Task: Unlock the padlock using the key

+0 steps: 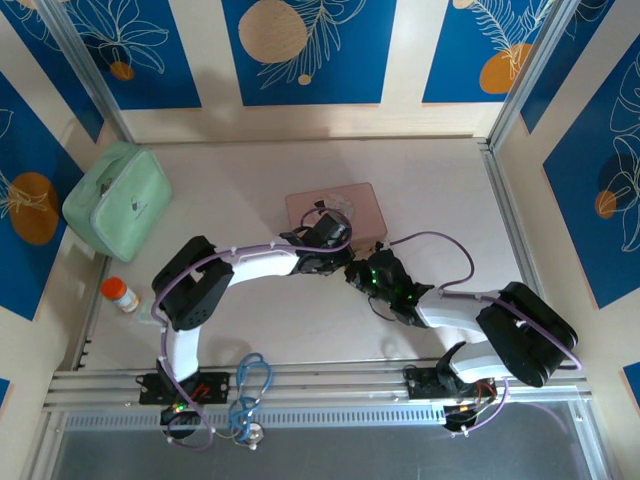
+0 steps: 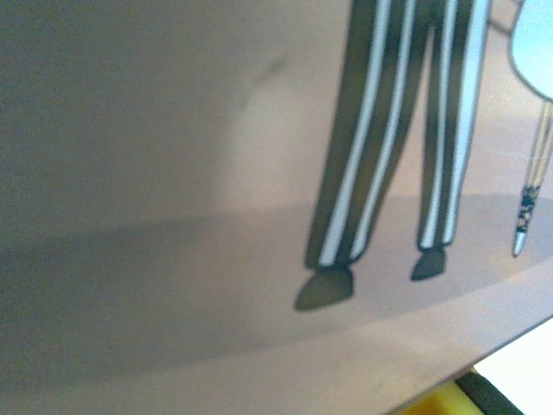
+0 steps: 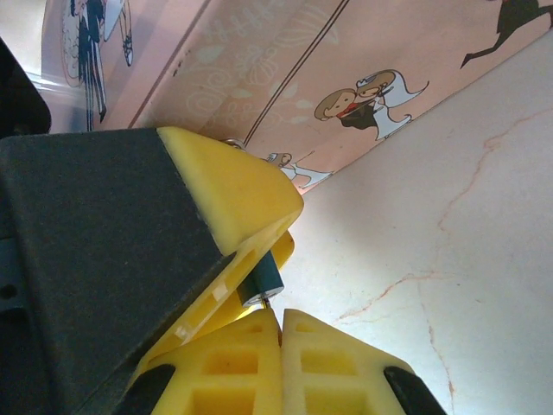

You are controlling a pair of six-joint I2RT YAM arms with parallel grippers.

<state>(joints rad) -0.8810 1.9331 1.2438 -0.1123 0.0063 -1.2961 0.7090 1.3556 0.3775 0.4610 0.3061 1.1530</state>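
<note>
Left gripper [image 1: 343, 262]: clamped on the padlock [image 3: 262, 282], blue body wedged between its yellow fingers [image 3: 238, 194], silvery end facing outward. Right gripper [image 3: 281, 318]: fingers pressed together, tips just below the padlock; contents between them, if any, not discernible. Both grippers tip to tip low over the table [image 1: 430, 190], at the near edge of the pink tin [image 1: 310, 205]. Green pouch [image 1: 115, 200] at far left, well apart.
</note>
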